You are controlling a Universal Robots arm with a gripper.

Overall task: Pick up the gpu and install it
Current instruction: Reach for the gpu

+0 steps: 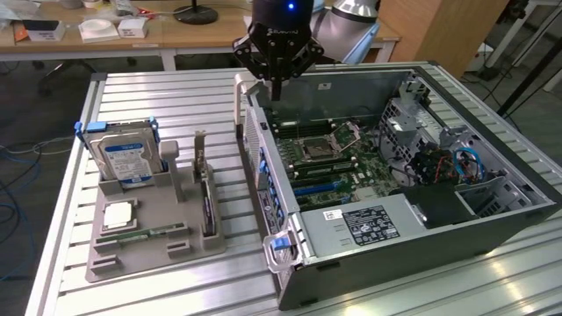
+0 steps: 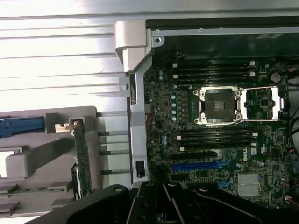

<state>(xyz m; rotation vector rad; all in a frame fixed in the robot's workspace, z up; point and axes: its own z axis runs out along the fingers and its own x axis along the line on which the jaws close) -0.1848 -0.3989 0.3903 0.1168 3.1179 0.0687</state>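
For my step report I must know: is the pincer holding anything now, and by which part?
Nothing is held. The pincer is shut and empty above the computer case; the gpu stands in the gray holder.

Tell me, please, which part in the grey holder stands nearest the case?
The gpu, the thin dark card on edge; the labelled hard drive stands farther off.

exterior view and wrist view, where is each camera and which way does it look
Exterior view: off the arm, raised, looking down at the open computer case and parts tray; the claw hangs above the case's far corner.
Wrist view: on the wrist, looking down at the motherboard; part of the claw shows.
Shared: case, tray, gpu.
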